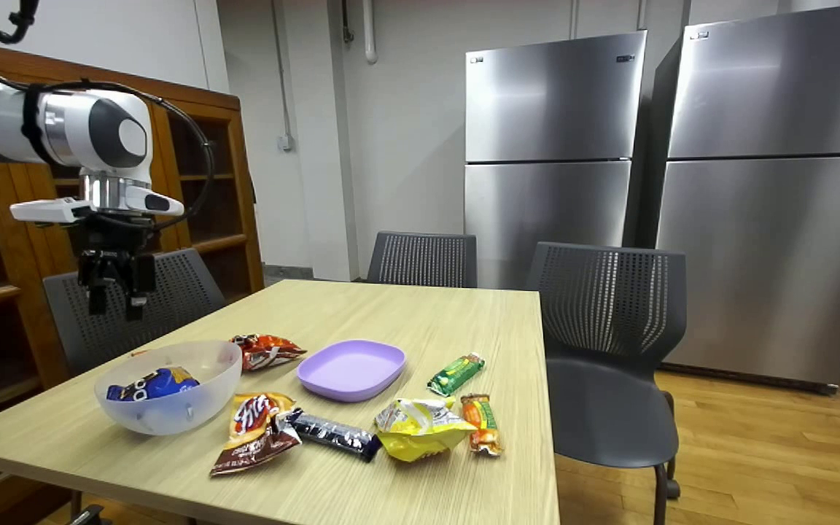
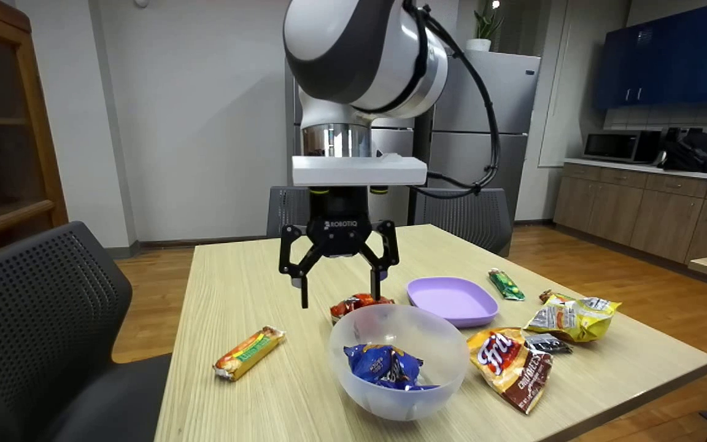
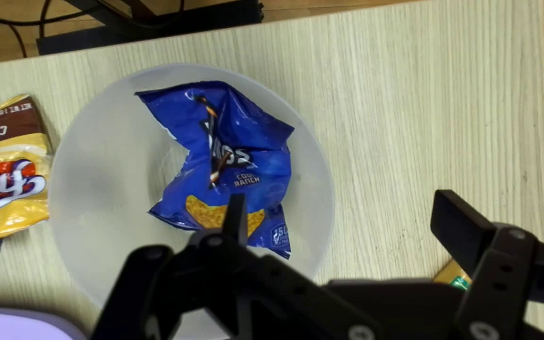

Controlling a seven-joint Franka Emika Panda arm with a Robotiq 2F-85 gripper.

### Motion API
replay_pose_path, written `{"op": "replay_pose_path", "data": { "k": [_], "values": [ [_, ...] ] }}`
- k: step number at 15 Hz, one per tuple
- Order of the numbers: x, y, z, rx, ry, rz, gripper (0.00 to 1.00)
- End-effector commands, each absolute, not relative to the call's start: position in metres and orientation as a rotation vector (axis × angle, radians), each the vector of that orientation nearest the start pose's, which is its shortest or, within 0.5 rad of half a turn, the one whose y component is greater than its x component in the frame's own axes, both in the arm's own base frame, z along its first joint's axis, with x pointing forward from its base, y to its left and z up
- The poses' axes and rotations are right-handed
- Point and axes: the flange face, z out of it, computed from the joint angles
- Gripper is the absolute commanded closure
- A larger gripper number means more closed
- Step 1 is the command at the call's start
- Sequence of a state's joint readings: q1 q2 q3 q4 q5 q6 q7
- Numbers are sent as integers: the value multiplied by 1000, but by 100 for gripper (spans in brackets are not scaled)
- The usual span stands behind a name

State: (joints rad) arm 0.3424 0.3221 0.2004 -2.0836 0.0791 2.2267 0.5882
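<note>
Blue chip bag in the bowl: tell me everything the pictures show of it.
The blue chip bag is a glossy, crumpled packet, plastic-looking, printed with "COOL RANCH" and a yellow-orange chip. It lies printed side up inside the translucent bowl, touching its inner surface. Whether it is sealed cannot be told. The open gripper hangs higher, not touching it.

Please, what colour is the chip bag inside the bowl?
The chip bag is mostly blue, best seen in the wrist view.

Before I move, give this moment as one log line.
jaws: open, holding nothing, above table; bowl: blue chip bag inside; orange-brown bag: beside bowl; purple plate: on table
</note>
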Motion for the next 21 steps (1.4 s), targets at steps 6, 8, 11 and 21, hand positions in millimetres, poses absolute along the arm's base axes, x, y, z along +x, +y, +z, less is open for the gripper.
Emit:
{"op": "replay_pose_path", "data": {
  "k": [6, 8, 11, 21],
  "values": [
    [543, 343, 257, -3049, 398, 282, 0],
    [554, 356, 252, -3042, 449, 264, 0],
    [566, 374, 242, -3018, 538, 257, 0],
    [594, 407, 196, -2977, 807, 249, 0]
  ]
}}
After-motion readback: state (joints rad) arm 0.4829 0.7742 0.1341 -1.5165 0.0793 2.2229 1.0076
